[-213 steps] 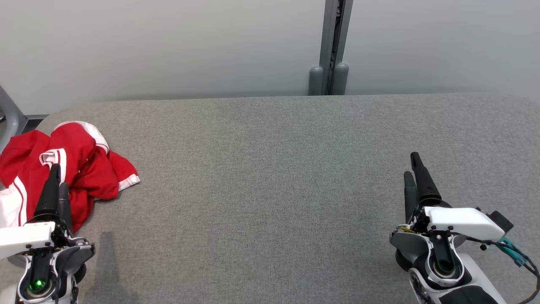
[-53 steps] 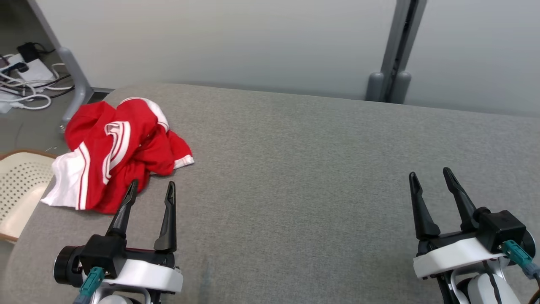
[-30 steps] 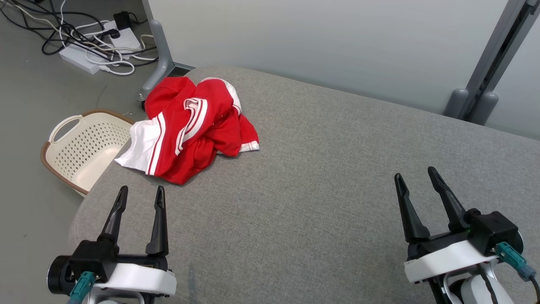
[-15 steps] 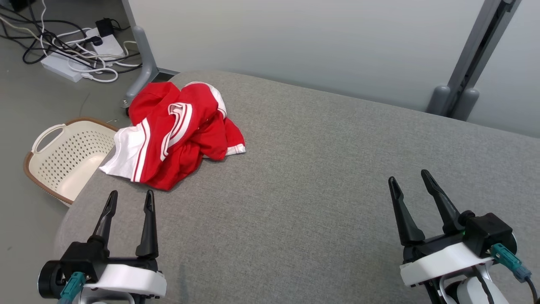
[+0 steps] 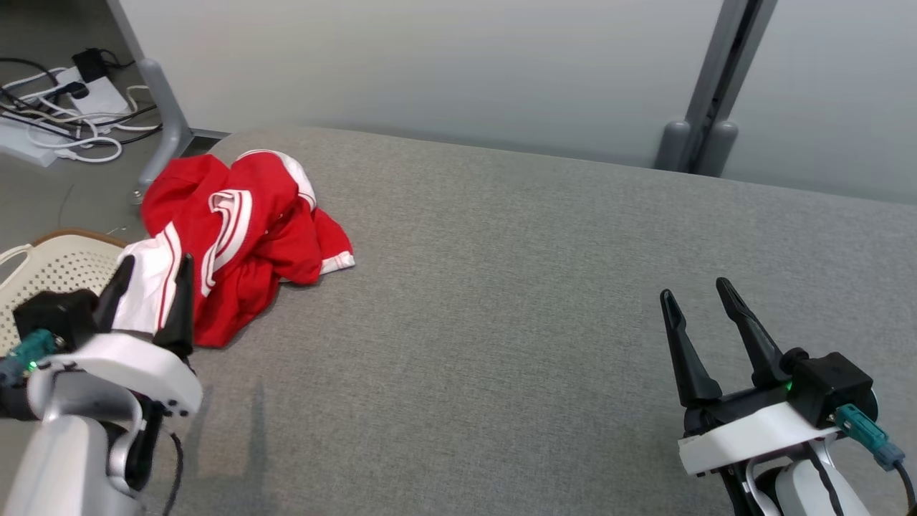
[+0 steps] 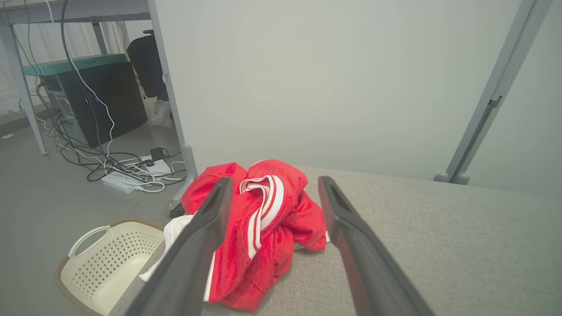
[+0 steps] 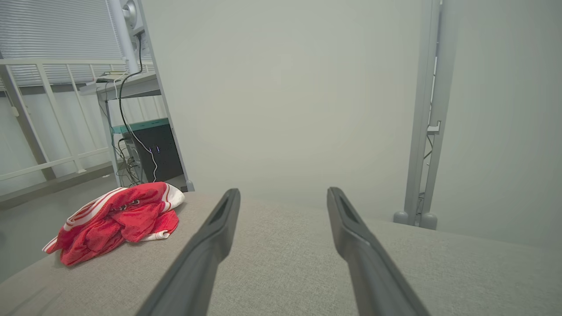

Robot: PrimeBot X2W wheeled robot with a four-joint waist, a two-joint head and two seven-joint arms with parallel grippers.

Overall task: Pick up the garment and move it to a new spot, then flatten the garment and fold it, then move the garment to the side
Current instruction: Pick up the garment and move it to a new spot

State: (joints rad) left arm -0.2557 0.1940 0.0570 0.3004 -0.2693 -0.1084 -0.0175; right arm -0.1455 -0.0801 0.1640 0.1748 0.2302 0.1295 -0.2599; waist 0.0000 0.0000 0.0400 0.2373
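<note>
A crumpled red garment [image 5: 236, 240] with white stripes and a white panel lies at the far left corner of the grey padded table [image 5: 537, 301]; part of it hangs over the left edge. It also sits ahead in the left wrist view as the garment [image 6: 259, 224], and far left in the right wrist view as the garment [image 7: 118, 219]. My left gripper [image 5: 154, 269] is open, raised just short of the garment's near white edge, nothing between its fingers [image 6: 206, 228]. My right gripper [image 5: 695, 294] stands open at the lower right, far from the garment.
A cream perforated basket [image 5: 43, 269] sits on the floor by the table's left edge. Cables and a power strip [image 5: 50, 122] lie on the floor behind it, next to a grey leg [image 5: 161, 129]. A grey post [image 5: 706, 107] stands behind the table against the pale wall.
The head camera has swung, shifting the whole picture. My left arm has risen and reached forward to the garment's near edge. The right gripper has shifted and turned, and the garment lies as before.
</note>
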